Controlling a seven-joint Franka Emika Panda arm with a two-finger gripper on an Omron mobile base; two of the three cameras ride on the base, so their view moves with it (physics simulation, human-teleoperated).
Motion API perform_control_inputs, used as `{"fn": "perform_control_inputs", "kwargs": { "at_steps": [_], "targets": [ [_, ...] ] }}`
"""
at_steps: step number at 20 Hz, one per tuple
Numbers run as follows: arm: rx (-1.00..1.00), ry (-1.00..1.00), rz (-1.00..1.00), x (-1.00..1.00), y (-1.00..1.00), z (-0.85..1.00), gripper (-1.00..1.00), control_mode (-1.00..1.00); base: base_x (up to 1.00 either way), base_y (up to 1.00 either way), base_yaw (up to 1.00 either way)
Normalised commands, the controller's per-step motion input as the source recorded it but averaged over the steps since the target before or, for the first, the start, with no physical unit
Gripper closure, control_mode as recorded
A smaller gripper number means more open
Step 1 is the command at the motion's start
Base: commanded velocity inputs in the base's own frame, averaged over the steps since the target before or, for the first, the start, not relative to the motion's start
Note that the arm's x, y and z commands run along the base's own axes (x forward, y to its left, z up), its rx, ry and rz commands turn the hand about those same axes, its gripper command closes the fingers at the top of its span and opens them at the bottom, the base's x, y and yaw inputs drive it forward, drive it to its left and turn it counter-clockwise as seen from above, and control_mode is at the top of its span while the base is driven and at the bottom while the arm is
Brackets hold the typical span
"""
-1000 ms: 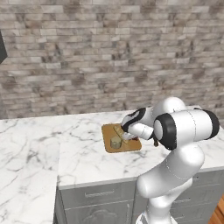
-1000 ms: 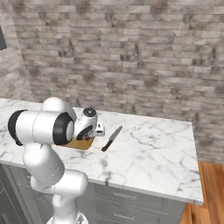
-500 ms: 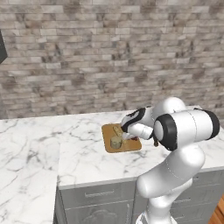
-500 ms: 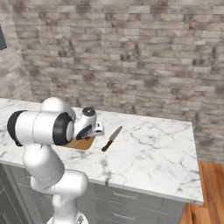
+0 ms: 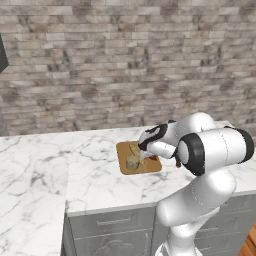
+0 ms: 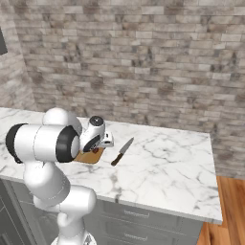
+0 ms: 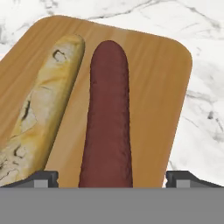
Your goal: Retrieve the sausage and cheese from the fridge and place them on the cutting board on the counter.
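Note:
The dark red-brown sausage [image 7: 108, 118] lies flat on the orange-brown cutting board [image 7: 157, 87], parallel to the pale yellow-tan baguette [image 7: 43, 100] on its left. My gripper [image 7: 111, 179] is open and hovers low over the near end of the sausage, one fingertip [image 7: 43, 177] well clear on each side. From the left base view the gripper [image 5: 149, 154] sits over the right part of the board [image 5: 124, 150], with the cheese [image 5: 132, 161] beside it on the board. The fridge is out of view.
A brown-handled knife [image 6: 122, 152] lies on the counter [image 6: 167, 162] just right of the board [image 6: 92, 157]. A brick wall [image 5: 125, 65] runs behind the counter. Grey drawer fronts [image 5: 110, 225] sit below its front edge.
The jaws have opened from shut and let go of the sausage, which now rests on the board. The arm has hardly moved.

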Motion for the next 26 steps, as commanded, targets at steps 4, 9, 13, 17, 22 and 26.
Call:
{"fn": "perform_control_inputs", "kwargs": {
  "at_steps": [4,9,13,17,22,26],
  "targets": [
    [0.00,0.00,0.00,-0.01,0.00,0.54,-1.00,-1.00,0.00,0.00,0.00],
    [0.00,0.00,-0.01,-0.40,0.00,0.66,-1.00,-1.00,0.00,0.00,0.00],
    [0.00,0.00,-0.03,-0.64,-0.05,0.56,-1.00,-1.00,0.00,0.00,0.00],
    [0.00,-0.02,0.00,-0.74,-0.10,0.60,-1.00,-1.00,0.00,0.00,0.00],
    [0.00,-0.13,0.00,-0.96,-0.06,0.83,-1.00,-1.00,0.00,0.00,0.00],
    [0.03,-0.10,0.00,-1.00,-0.01,0.86,-1.00,-1.00,0.00,0.00,0.00]
  ]
}}
